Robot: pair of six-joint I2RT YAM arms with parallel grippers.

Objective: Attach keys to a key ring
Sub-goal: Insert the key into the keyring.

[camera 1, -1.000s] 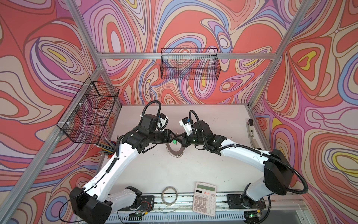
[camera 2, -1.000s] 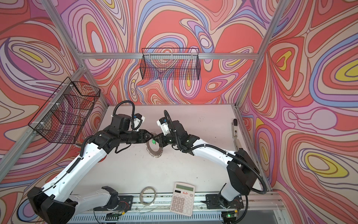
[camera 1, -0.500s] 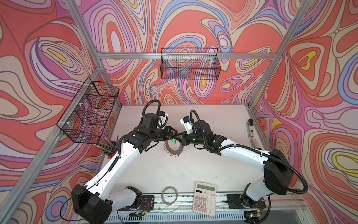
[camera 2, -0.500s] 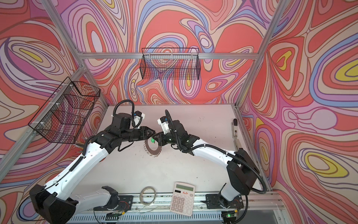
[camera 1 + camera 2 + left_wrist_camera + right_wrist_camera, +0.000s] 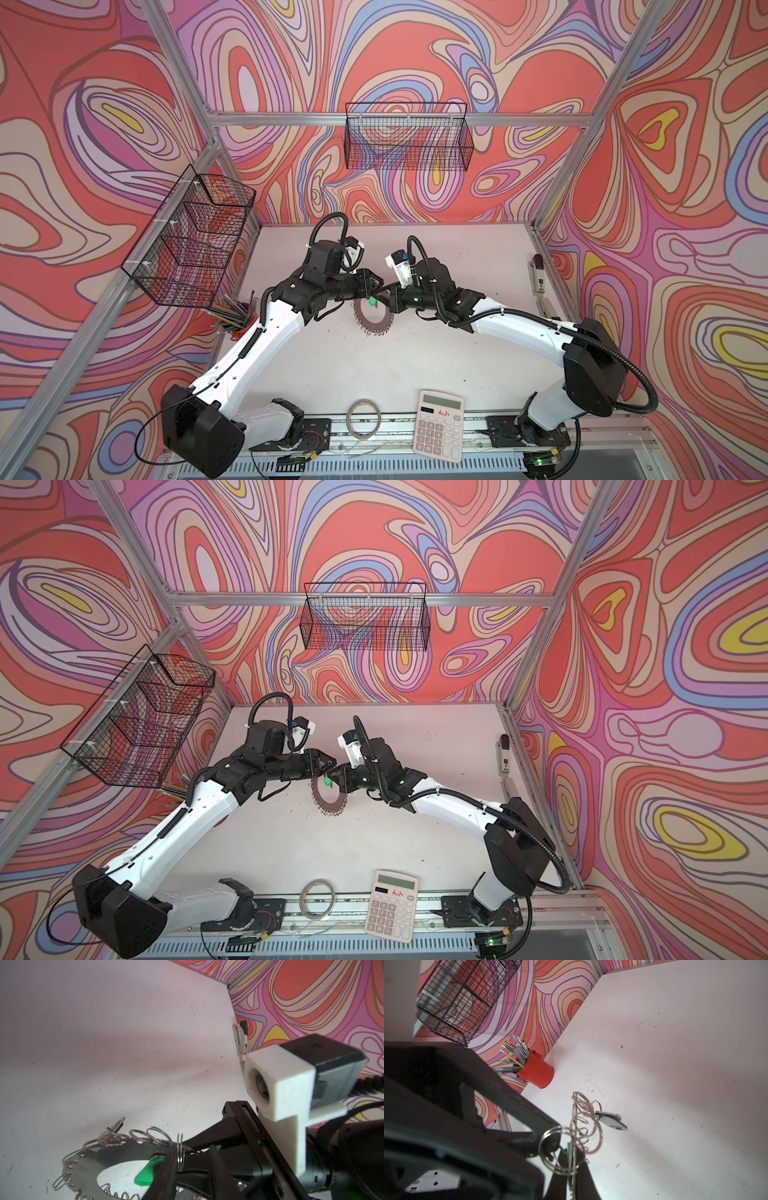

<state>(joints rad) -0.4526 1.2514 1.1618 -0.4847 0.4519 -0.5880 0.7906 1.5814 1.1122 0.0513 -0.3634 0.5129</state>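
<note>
White matte tabletop (image 5: 436,357), scuffed and speckled. 9 o'clock edge: red cylindrical metal cup (image 5: 536,1073) full of pencils and pens, upright. 3 o'clock edge: white-and-black stapler-shaped device (image 5: 537,274), lying along the edge. 6 o'clock edge: white pocket calculator (image 5: 439,424), overlapping the aluminium rail; thin plain hoop (image 5: 363,417) near it toward 7. Centre: flat grey metal disc fringed with wire clips (image 5: 375,322); it is held up clear of the top.

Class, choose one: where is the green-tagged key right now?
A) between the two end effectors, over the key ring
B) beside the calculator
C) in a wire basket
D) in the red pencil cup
A: the green-tagged key shows where the left end effector and right end effector meet, above the key ring.
</note>
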